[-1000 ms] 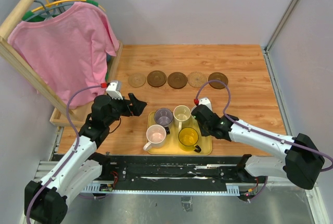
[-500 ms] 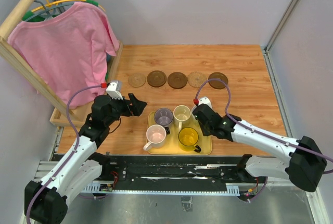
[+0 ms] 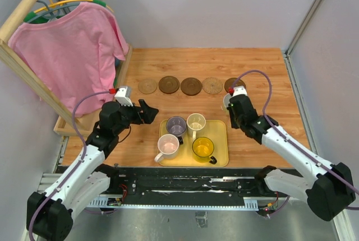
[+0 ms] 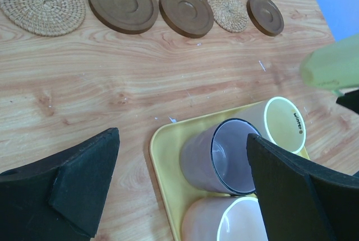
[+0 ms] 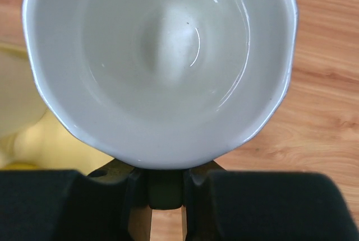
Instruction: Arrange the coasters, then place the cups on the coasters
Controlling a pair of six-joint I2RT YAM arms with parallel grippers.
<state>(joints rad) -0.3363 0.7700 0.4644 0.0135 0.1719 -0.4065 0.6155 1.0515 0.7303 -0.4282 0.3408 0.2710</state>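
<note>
The left gripper (image 3: 147, 112) is held with its jaws spread wide and empty, just off the left far corner of the yellow tray (image 3: 220, 140), and is seen in the same place as a second ago. Five coasters (image 3: 190, 86) are laid in a row across the middle of the counter (image 3: 269, 73), tan, dark, dark, tan, dark from left to right, and none is shifted. Four cups are left standing on the tray: the purple-grey cup (image 3: 176, 125) and the cream cup (image 3: 196, 122) at its far side, the pink cup (image 3: 168, 146) and the yellow cup (image 3: 202, 147) at its near side. The right gripper (image 3: 231, 105) is changed in place: it is moved away from the tray's right far corner, toward the far right of the counter. The handle of the pale-green cup (image 5: 162, 56) is pinched between its jaws, and the cup is held just short of the rightmost dark coaster (image 3: 238, 83), not over it.
</note>
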